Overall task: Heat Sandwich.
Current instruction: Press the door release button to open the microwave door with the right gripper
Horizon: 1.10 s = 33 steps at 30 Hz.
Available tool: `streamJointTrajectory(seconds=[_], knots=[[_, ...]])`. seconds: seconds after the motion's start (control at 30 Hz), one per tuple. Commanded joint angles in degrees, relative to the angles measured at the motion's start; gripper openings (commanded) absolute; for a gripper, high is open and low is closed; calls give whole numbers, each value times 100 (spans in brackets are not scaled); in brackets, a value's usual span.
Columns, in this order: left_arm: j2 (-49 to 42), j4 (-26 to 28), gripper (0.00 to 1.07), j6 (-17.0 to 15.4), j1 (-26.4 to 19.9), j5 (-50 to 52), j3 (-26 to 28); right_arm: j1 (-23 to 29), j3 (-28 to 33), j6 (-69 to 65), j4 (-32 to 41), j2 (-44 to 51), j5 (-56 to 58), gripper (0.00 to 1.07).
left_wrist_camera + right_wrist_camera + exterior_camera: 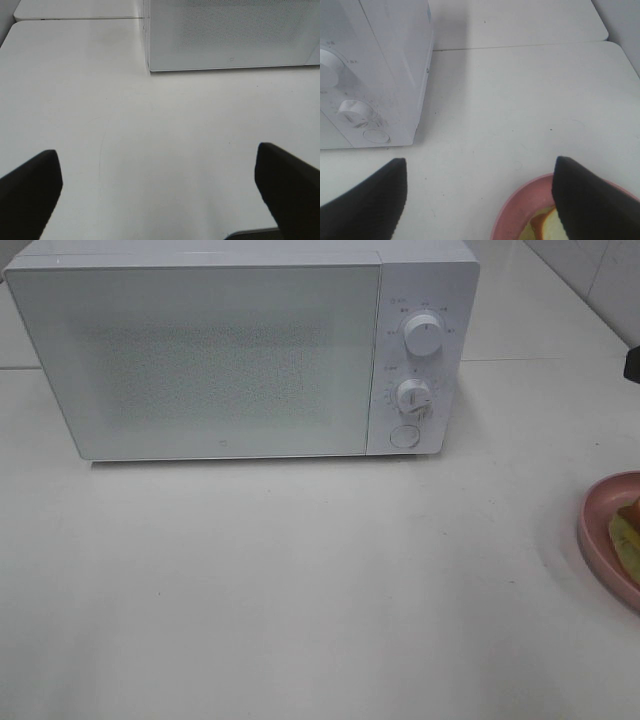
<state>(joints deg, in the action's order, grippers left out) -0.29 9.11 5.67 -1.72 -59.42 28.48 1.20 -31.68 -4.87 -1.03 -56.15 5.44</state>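
Cut off by the right edge of the high view, the sandwich (628,532) lies on a round pink plate (598,525). In the right wrist view only a corner of the sandwich (546,227) shows on the plate (512,212), with pale bread and yellow filling. My right gripper (480,165) is open above the table, just short of the plate, and one finger covers part of the plate. The white microwave (220,350) stands at the back with its door closed. My left gripper (157,152) is open over bare table in front of the microwave (230,35), holding nothing.
The microwave's panel has two knobs (423,337) (413,396) and a round button (404,436) on its right side. A dark object (632,362) pokes in at the right edge. The white table (300,590) has a seam behind the microwave.
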Motion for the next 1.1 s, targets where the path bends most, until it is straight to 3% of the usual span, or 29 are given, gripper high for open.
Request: streamJointTrajectory(seconds=[0.03, 0.33, 0.57, 0.87, 1.1], knots=[[-149, 34, 103, -17, 29, 57, -29, 23, 235, -11, 206, -57, -596, 76], [-149, 34, 103, -17, 29, 57, -29, 23, 1112, 63, 1003, -74, -1851, 76], [-149, 34, 103, -17, 29, 57, -29, 97, 1232, 155, 1404, -74, -2206, 76], [-149, 34, 103, -17, 29, 57, -29, 1134, 1232, 957, 1541, -315, -2710, 76], [-149, 34, 103, -17, 29, 57, -29, 1879, 1232, 1639, 2372, -1054, -3421, 76]])
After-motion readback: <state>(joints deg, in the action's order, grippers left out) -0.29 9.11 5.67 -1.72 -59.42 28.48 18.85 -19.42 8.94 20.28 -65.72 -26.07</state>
